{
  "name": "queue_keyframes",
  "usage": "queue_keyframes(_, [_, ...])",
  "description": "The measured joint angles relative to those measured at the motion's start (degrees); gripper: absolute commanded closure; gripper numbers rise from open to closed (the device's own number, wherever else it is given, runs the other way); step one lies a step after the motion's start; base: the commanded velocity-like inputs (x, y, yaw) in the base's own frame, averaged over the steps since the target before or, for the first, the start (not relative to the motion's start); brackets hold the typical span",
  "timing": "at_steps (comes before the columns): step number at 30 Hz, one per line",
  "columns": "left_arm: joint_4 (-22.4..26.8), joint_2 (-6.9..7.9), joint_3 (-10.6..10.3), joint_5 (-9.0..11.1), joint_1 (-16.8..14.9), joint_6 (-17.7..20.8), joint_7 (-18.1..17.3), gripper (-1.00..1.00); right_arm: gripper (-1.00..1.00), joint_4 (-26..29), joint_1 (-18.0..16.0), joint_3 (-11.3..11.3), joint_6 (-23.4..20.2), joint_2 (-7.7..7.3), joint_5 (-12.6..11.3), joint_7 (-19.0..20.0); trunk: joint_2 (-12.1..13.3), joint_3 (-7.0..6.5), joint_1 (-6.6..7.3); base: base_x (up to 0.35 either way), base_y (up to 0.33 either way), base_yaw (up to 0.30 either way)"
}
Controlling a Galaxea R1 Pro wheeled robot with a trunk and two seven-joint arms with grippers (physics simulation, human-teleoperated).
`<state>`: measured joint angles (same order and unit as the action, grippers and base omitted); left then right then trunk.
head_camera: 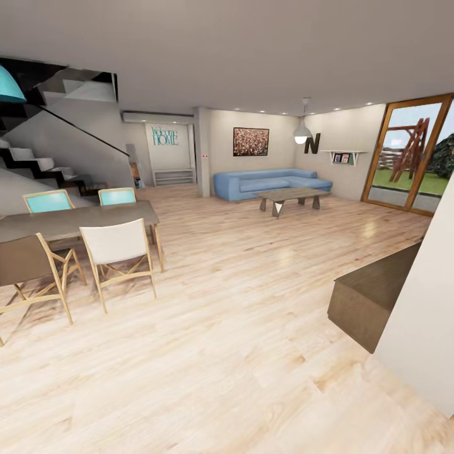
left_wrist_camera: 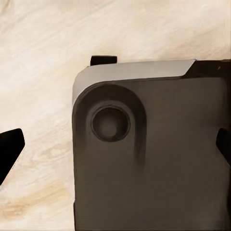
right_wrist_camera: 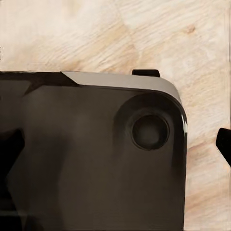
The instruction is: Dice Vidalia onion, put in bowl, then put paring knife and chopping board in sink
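Observation:
I am in a living and dining room with a light wooden floor (head_camera: pixel 239 315). The onion, sink, chopping board, paring knife, bowl and countertop are out of view. In the left wrist view my left gripper (left_wrist_camera: pixel 115 149) is open, its black fingertips (left_wrist_camera: pixel 9 154) far apart above my dark base and the floor. In the right wrist view my right gripper (right_wrist_camera: pixel 115 144) is likewise open over the base, one fingertip (right_wrist_camera: pixel 224 144) showing against the floor. Nothing is held in either.
A dining table (head_camera: pixel 75 221) with several chairs (head_camera: pixel 116 243) stands at the left, stairs (head_camera: pixel 38 164) behind it. A blue sofa (head_camera: pixel 271 183) and coffee table (head_camera: pixel 293 197) are far ahead. A dark low unit (head_camera: pixel 372 296) and white wall (head_camera: pixel 429 315) close the right.

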<state>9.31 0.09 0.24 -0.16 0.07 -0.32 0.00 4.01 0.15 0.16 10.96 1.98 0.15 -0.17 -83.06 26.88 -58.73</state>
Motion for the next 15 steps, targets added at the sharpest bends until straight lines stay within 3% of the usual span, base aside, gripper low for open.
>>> queue_keyframes(5, [3.7,-0.13,0.0,0.0,0.0,0.0,0.0,-1.0,-1.0,3.4,0.0,0.1,0.0,-0.31,0.1,-0.1,0.0,0.0,0.0,0.0,0.0,0.0])
queue_keyframes(11, [11.1,0.47,0.0,0.0,0.0,0.0,0.1,-1.0,-1.0,15.1,0.0,0.0,0.1,-0.81,0.2,-0.4,0.0,0.0,0.0,0.0,0.0,0.0])
queue_keyframes(15, [14.5,1.21,0.1,0.0,0.0,-0.3,0.1,-1.0,-1.0,20.9,0.0,-0.1,0.1,-2.15,0.1,-0.8,0.0,0.0,0.0,0.0,0.0,0.0])
